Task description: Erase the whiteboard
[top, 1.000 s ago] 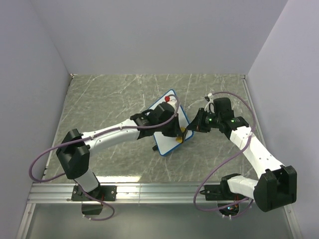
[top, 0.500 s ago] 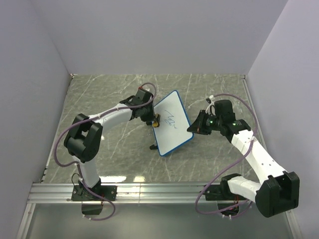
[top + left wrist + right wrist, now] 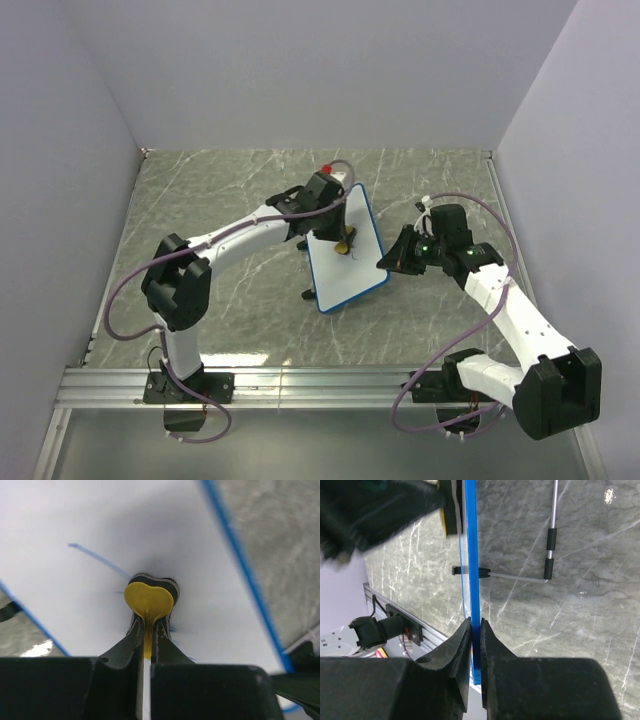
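Whiteboard [image 3: 345, 275] mid-table on its wire stand [image 3: 520, 576], right jaws pinched on its blue right edge, seen edge-on there, left jaws clamped on yellow eraser [image 3: 149, 599] pressed to its face, pen strokes partly hidden beneath, grey table [image 3: 200, 220] showing all around.

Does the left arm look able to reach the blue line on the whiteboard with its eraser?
Probably yes: the eraser in the left gripper touches the whiteboard, the blue line starts beside it, nothing between.

The whiteboard [image 3: 350, 275] is white with a blue rim and blue marks, the eraser [image 3: 148, 600] yellow, the table [image 3: 200, 190] grey-green and white-veined.
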